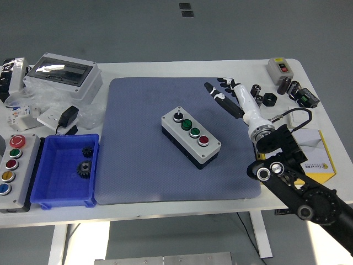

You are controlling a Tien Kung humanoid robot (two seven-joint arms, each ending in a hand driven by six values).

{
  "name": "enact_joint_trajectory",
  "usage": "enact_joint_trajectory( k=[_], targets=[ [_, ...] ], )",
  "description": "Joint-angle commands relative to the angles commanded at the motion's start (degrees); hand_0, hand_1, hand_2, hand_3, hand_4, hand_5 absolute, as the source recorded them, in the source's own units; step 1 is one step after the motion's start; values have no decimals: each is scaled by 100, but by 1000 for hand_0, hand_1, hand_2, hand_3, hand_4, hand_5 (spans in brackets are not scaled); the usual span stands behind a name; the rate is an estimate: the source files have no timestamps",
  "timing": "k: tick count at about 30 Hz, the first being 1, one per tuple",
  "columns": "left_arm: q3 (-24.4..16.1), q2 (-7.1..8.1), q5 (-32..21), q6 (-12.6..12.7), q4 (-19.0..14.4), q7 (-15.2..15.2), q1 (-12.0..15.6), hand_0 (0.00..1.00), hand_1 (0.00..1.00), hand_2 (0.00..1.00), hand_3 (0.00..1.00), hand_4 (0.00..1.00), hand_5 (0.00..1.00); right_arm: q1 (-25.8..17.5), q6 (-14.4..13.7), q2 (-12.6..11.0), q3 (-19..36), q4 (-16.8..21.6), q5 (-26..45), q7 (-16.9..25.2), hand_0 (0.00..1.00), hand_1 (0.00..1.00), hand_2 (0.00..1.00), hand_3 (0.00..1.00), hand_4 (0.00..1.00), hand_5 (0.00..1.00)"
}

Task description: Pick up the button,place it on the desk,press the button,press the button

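Observation:
A grey button box (pixel 191 136) with a black base lies on the blue-grey mat (pixel 138 165), near its middle. It carries a black knob, two green buttons and a red button in a row. My right hand (pixel 225 95) hovers over the mat's far right part, up and to the right of the box, apart from it. Its fingers are stretched out and hold nothing. The left arm is out of view.
A blue bin (pixel 52 190) with two black gears sits left of the mat. A second grey button box (pixel 14 165) lies at the far left edge. A clear-lidded enclosure (pixel 63 74), a small switch box (pixel 279 67), black parts (pixel 300 94) and a yellow-white box (pixel 320 154) stand around.

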Motion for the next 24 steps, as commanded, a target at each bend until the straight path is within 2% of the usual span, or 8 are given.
enact_joint_trajectory(
  k=[6, 7, 9, 15, 19, 24],
  targets=[
    [-4, 76, -24, 7, 0, -5, -9, 632, 580, 528, 602, 661, 330, 324, 215, 129, -408, -247, -732, -734, 973, 985, 998, 998, 881, 563],
    [0, 89, -33, 9, 0, -9, -14, 632, 580, 527, 602, 661, 329, 358, 238, 145, -463, -254, -817, -834, 998, 998, 998, 998, 867, 472],
    [14, 109, -56, 11, 0, -15, -23, 632, 580, 527, 602, 661, 329, 410, 293, 168, -570, -235, -901, -984, 998, 998, 998, 998, 867, 472],
    [16, 91, -67, 8, 0, 14, -7, 632, 580, 527, 602, 660, 328, 458, 445, 89, -819, 12, -748, -1094, 998, 998, 998, 998, 876, 465],
    [19, 81, -61, 2, 0, 13, -9, 632, 580, 527, 602, 660, 327, 556, 560, 68, -1091, 73, -494, -1094, 998, 998, 998, 998, 875, 475],
    [29, 103, -69, 0, 0, -18, -26, 632, 580, 527, 602, 660, 327, 674, 565, 92, -1316, 76, -207, -1071, 998, 998, 998, 998, 875, 475]
  ],
)
